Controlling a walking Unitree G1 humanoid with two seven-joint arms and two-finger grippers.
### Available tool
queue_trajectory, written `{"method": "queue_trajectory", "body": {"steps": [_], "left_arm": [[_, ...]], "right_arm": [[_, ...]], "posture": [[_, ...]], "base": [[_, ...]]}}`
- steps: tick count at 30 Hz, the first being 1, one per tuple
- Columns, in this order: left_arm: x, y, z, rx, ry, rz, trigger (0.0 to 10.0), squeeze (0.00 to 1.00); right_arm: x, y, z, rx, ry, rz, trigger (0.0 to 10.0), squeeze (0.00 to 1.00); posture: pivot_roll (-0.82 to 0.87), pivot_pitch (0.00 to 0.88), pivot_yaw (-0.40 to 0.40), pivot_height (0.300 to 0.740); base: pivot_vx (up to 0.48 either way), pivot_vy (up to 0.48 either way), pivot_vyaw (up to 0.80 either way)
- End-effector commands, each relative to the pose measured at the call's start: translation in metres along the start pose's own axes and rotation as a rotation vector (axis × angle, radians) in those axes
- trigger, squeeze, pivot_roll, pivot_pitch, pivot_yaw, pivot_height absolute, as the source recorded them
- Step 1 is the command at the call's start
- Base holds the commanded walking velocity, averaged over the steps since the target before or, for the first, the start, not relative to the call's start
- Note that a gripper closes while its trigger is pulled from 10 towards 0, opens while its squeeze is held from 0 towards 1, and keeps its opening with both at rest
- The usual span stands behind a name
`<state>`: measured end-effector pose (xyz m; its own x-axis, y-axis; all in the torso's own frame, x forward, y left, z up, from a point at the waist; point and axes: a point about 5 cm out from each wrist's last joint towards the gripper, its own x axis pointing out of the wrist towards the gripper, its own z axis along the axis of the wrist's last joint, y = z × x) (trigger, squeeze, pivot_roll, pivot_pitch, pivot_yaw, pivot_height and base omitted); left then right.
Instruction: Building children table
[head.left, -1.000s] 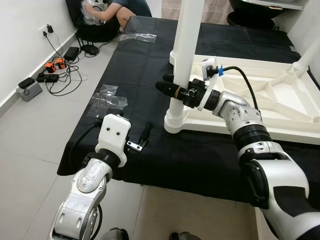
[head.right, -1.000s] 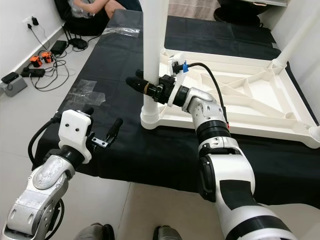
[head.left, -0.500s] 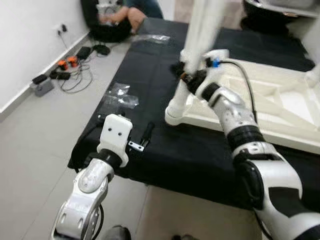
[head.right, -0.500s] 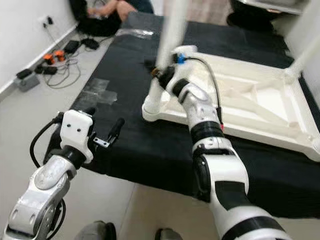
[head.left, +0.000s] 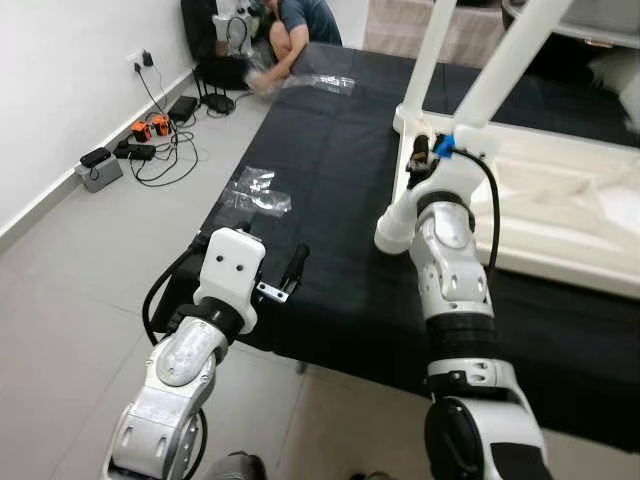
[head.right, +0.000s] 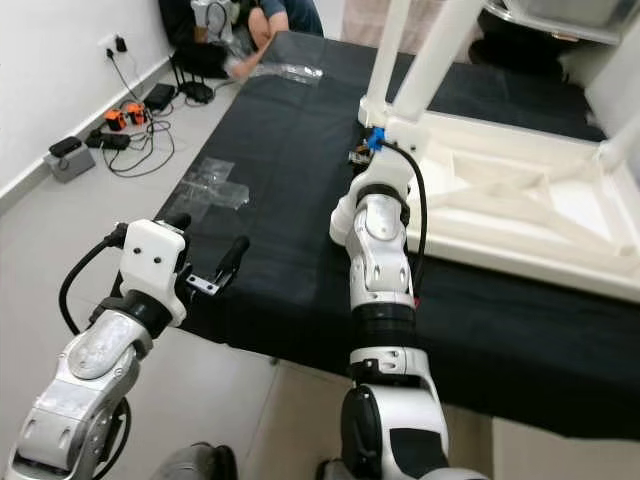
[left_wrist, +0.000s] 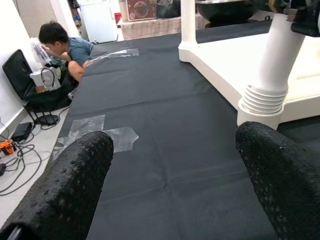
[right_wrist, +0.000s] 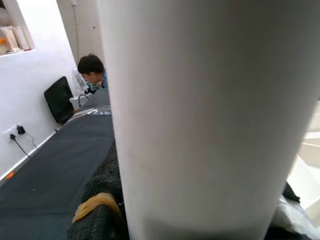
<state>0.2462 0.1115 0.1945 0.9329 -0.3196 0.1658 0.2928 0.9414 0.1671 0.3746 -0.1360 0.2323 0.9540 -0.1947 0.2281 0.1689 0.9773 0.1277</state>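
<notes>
Your right hand (head.left: 420, 160) is clamped on the near white table leg (head.left: 500, 75), a smooth round plastic tube that rises at a tilt from a ribbed collar (left_wrist: 261, 100) at the corner of the upturned table top (head.left: 560, 215). In the right wrist view the leg (right_wrist: 210, 115) sits between the knobbly black fingers (right_wrist: 100, 220). The table top is white moulded plastic with raised ribs on its underside, and it lies on the counter (head.left: 330, 190), which is draped in matte black cloth. A second white leg (head.left: 428, 55) stands at the far corner.

Your left hand (head.left: 285, 280) hovers over the near edge of the counter, its textured fingers (left_wrist: 65, 185) spread wide and holding nothing. Crinkled clear plastic bags (head.left: 258, 195) lie on the cloth beyond it. A person (head.left: 295, 25) crouches at the far end of the counter.
</notes>
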Motion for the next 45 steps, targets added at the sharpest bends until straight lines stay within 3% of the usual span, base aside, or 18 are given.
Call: {"method": "queue_trajectory", "body": {"steps": [1,5,8,10,17,19,21,23,24,27,30,33,39,41,43,45], "left_arm": [[0.001,0.0,-0.002,0.005,0.01,-0.003,10.0,0.0],[0.001,0.001,-0.002,0.006,0.009,0.0,10.0,0.0],[0.002,0.0,-0.002,0.004,0.008,0.003,10.0,0.0],[0.002,0.0,-0.002,0.004,0.007,0.003,10.0,0.0],[0.001,0.0,-0.002,0.003,0.007,0.005,10.0,0.0],[0.001,0.001,-0.002,0.004,0.008,0.008,10.0,0.0],[0.001,0.001,-0.002,0.004,0.008,0.008,10.0,0.0],[0.0,0.0,-0.001,0.002,0.008,0.008,10.0,0.0],[0.0,0.0,-0.001,0.002,0.008,0.008,10.0,0.0],[-0.002,-0.001,0.001,0.0,0.006,0.008,10.0,0.0],[-0.002,0.0,0.002,0.001,0.005,0.008,10.0,0.0],[-0.003,0.001,0.002,0.002,0.008,0.01,10.0,0.0],[-0.004,0.0,0.003,-0.001,0.007,0.006,10.0,0.0],[-0.007,-0.002,0.005,-0.005,0.01,-0.001,10.0,0.0],[-0.007,-0.002,0.005,-0.005,0.01,-0.001,10.0,0.0],[-0.012,-0.004,0.005,-0.009,0.018,-0.009,10.0,0.0]], "right_arm": [[-0.004,0.005,0.002,-0.027,-0.016,0.02,0.0,0.0],[-0.009,0.015,0.003,-0.033,-0.006,0.057,0.0,0.0],[-0.01,0.039,-0.001,0.08,0.079,0.273,0.0,0.0],[-0.01,0.043,-0.003,0.111,0.102,0.322,0.0,0.0],[0.0,0.038,-0.007,0.074,0.113,0.341,0.0,0.0],[0.008,0.041,-0.003,0.163,0.122,0.444,0.0,0.0],[0.008,0.041,-0.003,0.163,0.122,0.444,0.0,0.0],[0.026,0.043,0.027,0.221,0.016,0.597,0.0,0.0],[0.026,0.043,0.027,0.221,0.016,0.597,0.0,0.0],[0.049,0.03,0.072,0.244,-0.102,0.63,0.0,0.0],[0.052,0.027,0.081,0.259,-0.12,0.634,0.0,0.0],[0.058,0.021,0.106,0.287,-0.179,0.649,0.0,0.0],[0.058,0.016,0.104,0.185,-0.164,0.767,0.0,0.0],[0.052,0.013,0.08,0.062,-0.091,0.912,0.0,0.0],[0.052,0.013,0.08,0.062,-0.091,0.912,0.0,0.0],[0.045,0.006,0.062,0.008,-0.018,1.051,0.0,0.0]], "posture": [[0.09,0.118,-0.077,0.74],[0.09,0.119,-0.078,0.74],[0.08,0.121,-0.082,0.74],[0.08,0.121,-0.082,0.74],[0.08,0.125,-0.087,0.74],[0.09,0.135,-0.094,0.74],[0.09,0.135,-0.094,0.74],[0.09,0.143,-0.095,0.74],[0.09,0.143,-0.095,0.74],[0.1,0.157,-0.101,0.74],[0.1,0.157,-0.101,0.74],[0.09,0.163,-0.097,0.74],[0.1,0.181,-0.098,0.74],[0.1,0.2,-0.095,0.74],[0.1,0.2,-0.095,0.74],[0.11,0.215,-0.09,0.74]], "base": [[0.0,0.0,0.0],[0.0,0.0,0.0],[0.0,0.0,0.0],[0.0,0.0,0.0],[0.0,0.0,0.0],[0.0,0.0,0.0],[0.0,0.0,0.0],[0.0,0.0,0.0],[0.0,0.0,0.0],[0.0,0.0,0.0],[0.0,0.0,0.0],[0.0,0.0,0.0],[0.0,0.0,0.0],[0.0,0.0,0.0],[0.0,0.0,0.0],[0.0,0.0,0.0]]}}
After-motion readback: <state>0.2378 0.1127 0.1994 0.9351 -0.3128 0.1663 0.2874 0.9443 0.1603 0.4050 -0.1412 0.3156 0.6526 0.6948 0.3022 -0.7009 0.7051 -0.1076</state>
